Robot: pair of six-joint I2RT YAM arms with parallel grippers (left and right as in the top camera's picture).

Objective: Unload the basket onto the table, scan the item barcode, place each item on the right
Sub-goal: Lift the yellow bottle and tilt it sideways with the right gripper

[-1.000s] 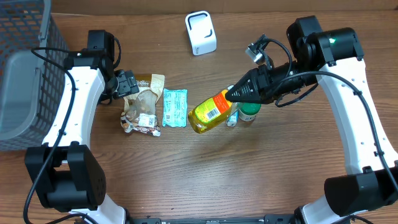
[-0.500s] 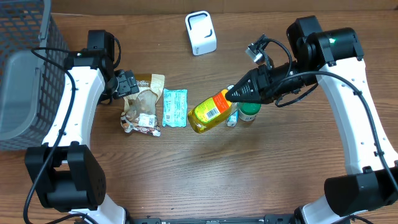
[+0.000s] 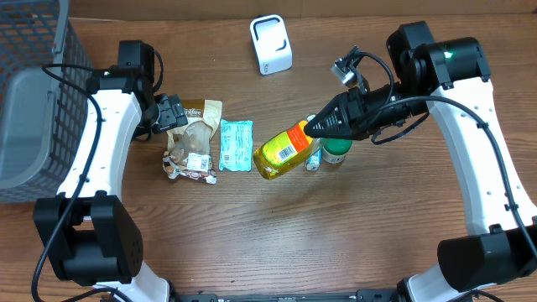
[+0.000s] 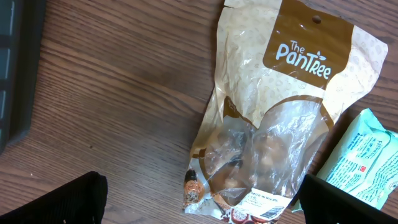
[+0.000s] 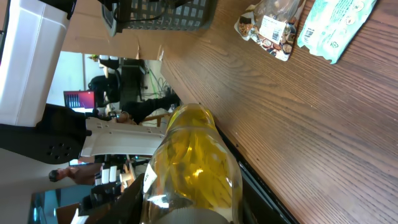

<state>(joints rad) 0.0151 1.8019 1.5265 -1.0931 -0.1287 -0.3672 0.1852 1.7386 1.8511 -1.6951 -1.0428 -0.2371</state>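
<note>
Nothing has shifted since a second ago: my right gripper stays clamped on the neck end of the yellow bottle, which is tilted with its label and barcode facing up. It sits between the teal packet and a small green-capped bottle, well apart from the white scanner at the far edge. My left gripper hasn't budged either. Its jaws are spread wide over the snack bag, with both fingers clear of it.

The table is dark wood grain. A wire basket stands at its left corner. From the right wrist I see the bottle up close, and past the table edge a dim room with a lit screen.
</note>
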